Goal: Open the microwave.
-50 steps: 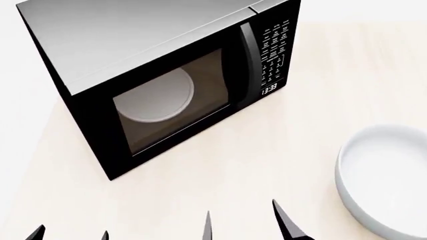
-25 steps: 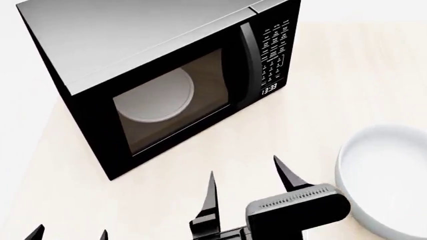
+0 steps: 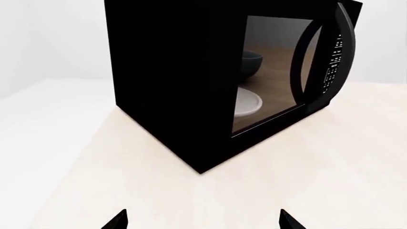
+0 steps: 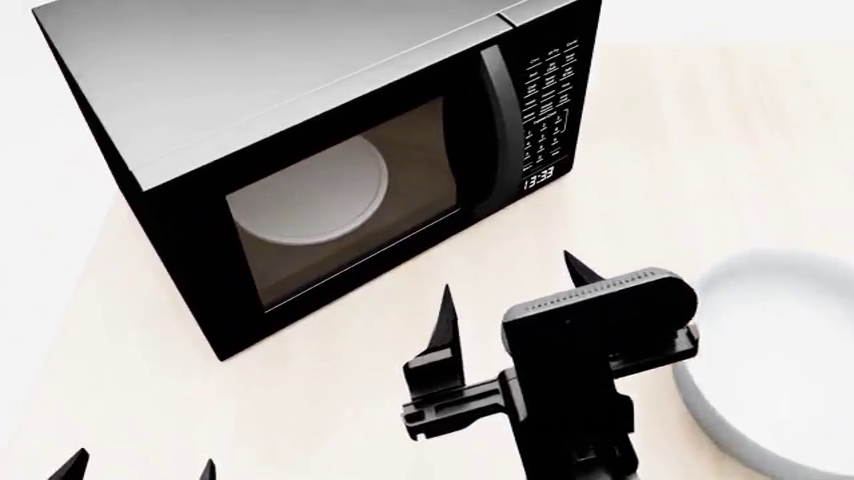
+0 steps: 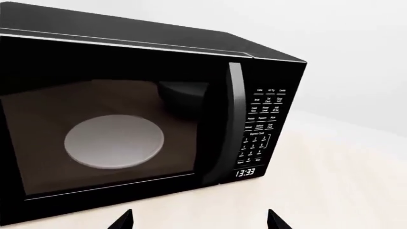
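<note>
before the shut microwave [image 4: 320, 150], right pincer [image 4: 514, 290] gapes

The pale round bowl [image 4: 787, 360] is cut by the head view's right edge and partly hidden behind the black right gripper [image 4: 507, 285]; keypad lettering [image 5: 264, 126] is partly readable.

My feeds are bright and evenly lit, with flat, diffuse light and no clear source. The pale table [image 4: 641, 150] is nearly washed out, and shadows on it are faint and soft. The microwave [image 4: 320, 150] has a soft sheen on its grey top and dim reflections in its door glass. Everything is sharp, with no blur or grain. I see no bending at the edges.
</note>
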